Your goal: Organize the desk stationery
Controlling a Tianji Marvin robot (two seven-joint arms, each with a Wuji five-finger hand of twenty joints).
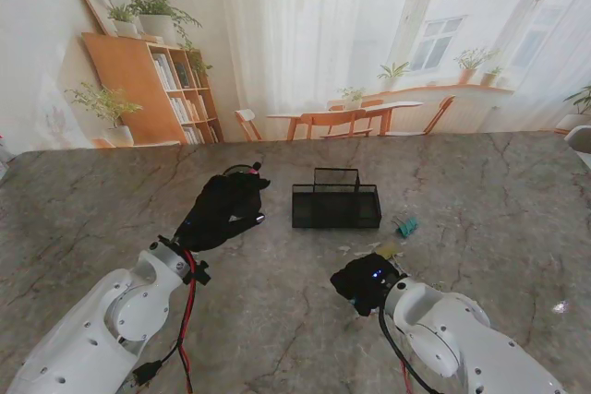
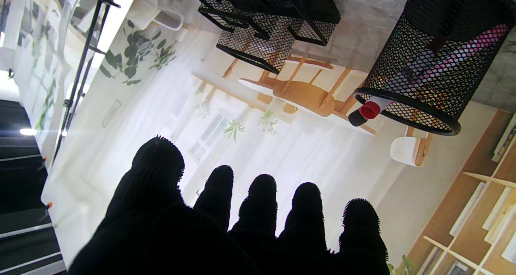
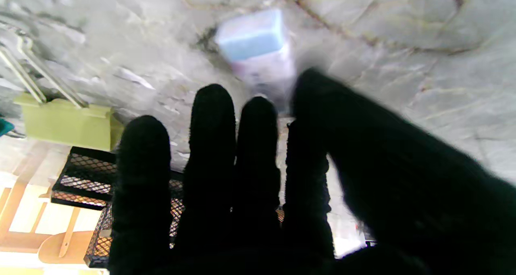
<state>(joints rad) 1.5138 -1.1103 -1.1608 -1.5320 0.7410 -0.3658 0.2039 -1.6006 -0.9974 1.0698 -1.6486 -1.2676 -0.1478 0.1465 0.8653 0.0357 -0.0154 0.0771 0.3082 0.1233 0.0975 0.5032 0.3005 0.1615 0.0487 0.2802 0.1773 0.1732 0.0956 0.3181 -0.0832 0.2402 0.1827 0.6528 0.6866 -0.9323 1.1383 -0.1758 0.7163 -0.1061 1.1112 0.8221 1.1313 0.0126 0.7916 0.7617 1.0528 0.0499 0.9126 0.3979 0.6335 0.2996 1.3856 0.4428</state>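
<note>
A black mesh organizer tray [image 1: 335, 202] stands mid-table. My left hand [image 1: 222, 209], in a black glove, hovers to its left with fingers [image 2: 262, 202] spread and nothing in them. Just beyond it stands a round mesh pen cup [image 2: 423, 61] holding markers, one with a red cap [image 2: 369, 110]; the stand view hides most of the cup behind the hand. My right hand [image 1: 365, 281] is low over the table, nearer to me than the tray, nearly closed. A blurred blue-and-white eraser [image 3: 258, 45] lies just past its fingertips [image 3: 213, 105], between fingers and thumb.
A yellow-green binder clip [image 1: 386, 251] lies beside the right hand, also seen as the clip [image 3: 66, 123] in the right wrist view. A teal clip [image 1: 407, 226] sits right of the tray. Small white marks in the table top show near the tray's front.
</note>
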